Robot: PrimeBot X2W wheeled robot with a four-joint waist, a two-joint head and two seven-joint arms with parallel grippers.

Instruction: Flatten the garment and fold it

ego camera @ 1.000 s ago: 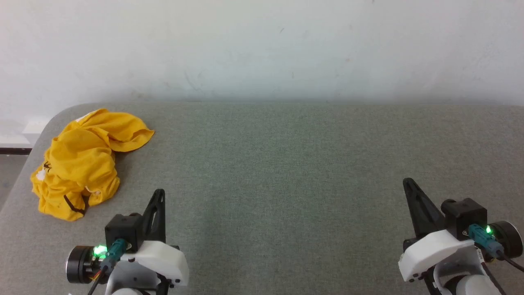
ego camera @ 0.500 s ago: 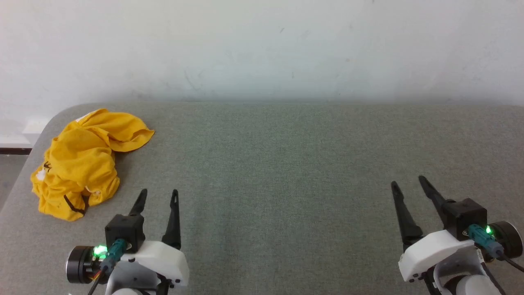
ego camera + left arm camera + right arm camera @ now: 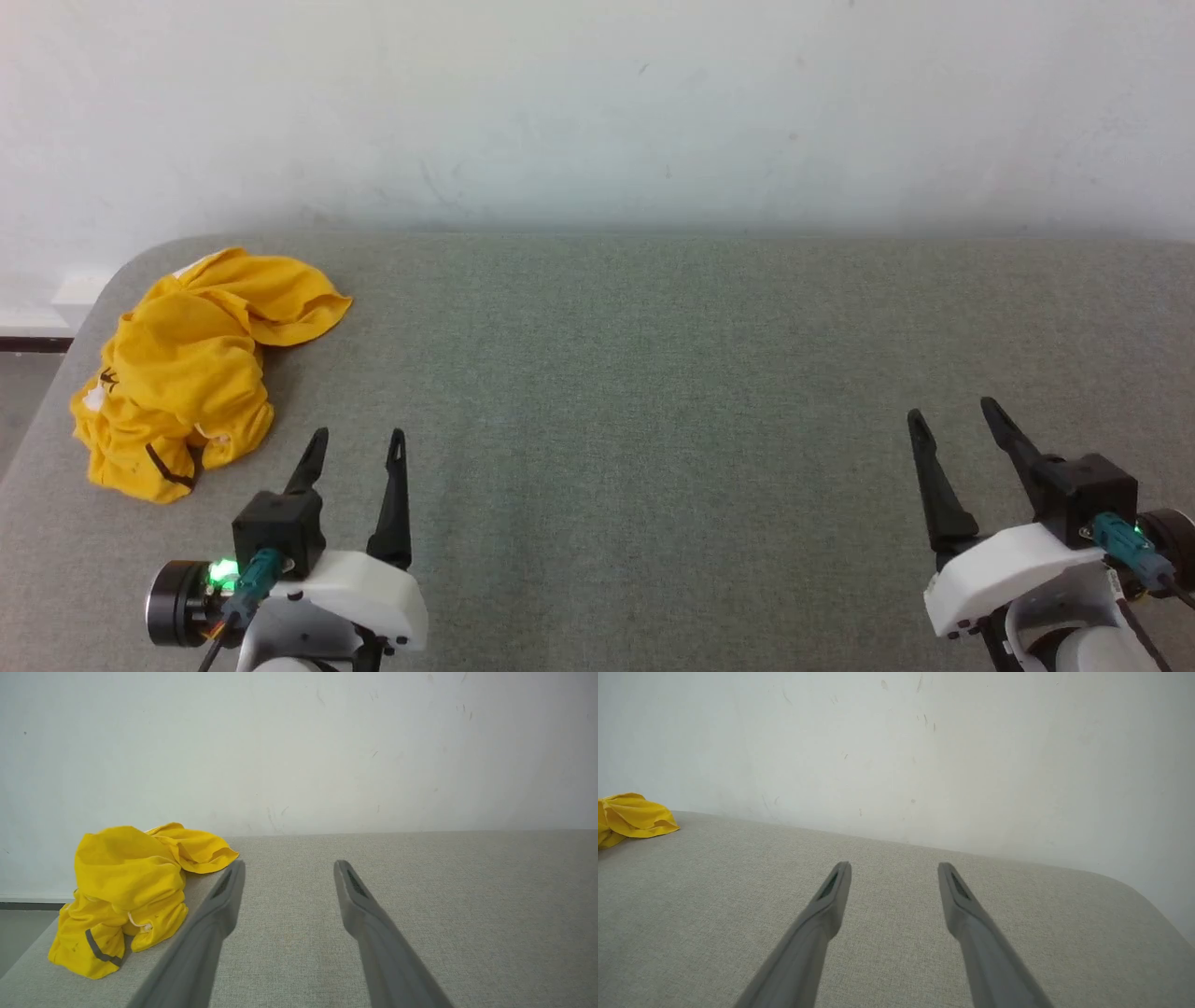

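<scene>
Garment (image 3: 187, 364) crumpled in heap at far-left rounded corner of table (image 3: 653, 373), close to left edge, unmoved since earlier frame. Just right of heap, not touching: left end effector (image 3: 359, 436), fingers together a second ago, now spread wide, released. Wide open stretch of table across middle, back edge against wall (image 3: 597, 112). Far right: right end effector (image 3: 950, 408), also gone from clenched to released, shifted slightly right, well apart from garment.
</scene>
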